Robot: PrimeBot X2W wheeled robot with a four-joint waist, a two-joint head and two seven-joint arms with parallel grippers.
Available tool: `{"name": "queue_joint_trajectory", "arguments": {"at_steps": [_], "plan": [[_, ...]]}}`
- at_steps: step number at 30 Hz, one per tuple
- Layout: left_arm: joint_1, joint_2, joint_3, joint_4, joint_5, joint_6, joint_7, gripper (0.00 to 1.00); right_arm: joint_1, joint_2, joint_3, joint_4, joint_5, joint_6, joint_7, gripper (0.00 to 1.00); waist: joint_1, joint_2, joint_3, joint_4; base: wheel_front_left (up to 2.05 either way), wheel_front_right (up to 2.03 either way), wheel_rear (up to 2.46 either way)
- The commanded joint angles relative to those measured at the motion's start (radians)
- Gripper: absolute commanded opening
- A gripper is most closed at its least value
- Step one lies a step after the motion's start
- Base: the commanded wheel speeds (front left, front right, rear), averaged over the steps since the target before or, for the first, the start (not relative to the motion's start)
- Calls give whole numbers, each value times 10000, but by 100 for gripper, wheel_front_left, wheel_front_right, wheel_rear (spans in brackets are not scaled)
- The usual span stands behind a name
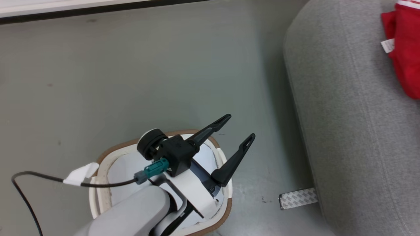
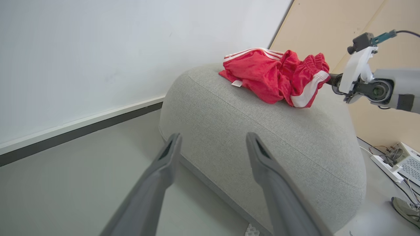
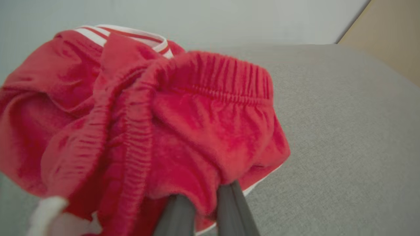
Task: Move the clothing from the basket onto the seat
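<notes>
Head view gives us the left claw (image 1: 240, 126) hanging over the basket (image 1: 113, 151), fingers spread wide with nothing between them. What we can see of the basket's inside is pale liner (image 1: 126, 170) with no red in it, though the arm covers much of it.

The clothing (image 1: 405, 49) lies on the seat (image 1: 344, 114). From the left wrist we see it as a rumpled red heap (image 2: 272, 77) on top of the seat (image 2: 262, 137), near the far side, with the left claw (image 2: 213, 137) pointing towards it from well apart. From the right wrist, the right claw (image 3: 201, 201) is clenched on a fold of the clothing (image 3: 183, 131), its tips buried in the cloth, while the bulk of the heap rests on the seat (image 3: 328, 131).

We judge this to be the put-down step: the load has reached the seat but is not yet let go. Next, the right claw should release and draw back cleanly, so the cloth does not snag on a finger and drag towards the edge. Then we should check the hidden part of the basket for anything left.
</notes>
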Motion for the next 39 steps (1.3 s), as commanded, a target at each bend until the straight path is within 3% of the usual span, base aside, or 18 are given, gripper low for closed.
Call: {"name": "queue_joint_trajectory", "arguments": {"at_steps": [1,5,6,7,16,25,32,39], "plan": [[-79,5,36,76,107,-16,-78,100,-96,-34,154,332,38,-23,166,0,-1,0,9,143,0,0,0],[49,45,86,259,-31,-18,-182,100,-169,-85,415,1048,285,-23,569,0,-1,0,-233,144,0,0,0],[112,49,94,310,-64,-7,-205,100,-221,-44,479,1132,333,-23,570,43,-1,0,-333,117,0,0,0],[171,47,100,354,-103,9,-234,100,-268,-47,550,1229,347,-23,590,100,-1,0,-440,88,0,0,0],[850,-17,209,723,-418,143,-506,100,-299,-177,1826,1279,594,-23,1702,100,-1,0,-1840,-281,0,0,0],[2146,-124,651,851,-910,481,-712,100,765,-920,2768,347,1408,-23,3065,100,-1,0,-3626,-473,0,0,0],[2896,143,1366,566,-991,869,-769,100,1539,-1157,3071,-1609,1648,-23,3215,100,-1,0,-4314,-243,0,0,0],[3617,608,2745,-88,-955,1367,-769,100,2216,-534,2929,-4063,1452,-23,2864,100,-1,0,-4760,144,0,0,0]]}}
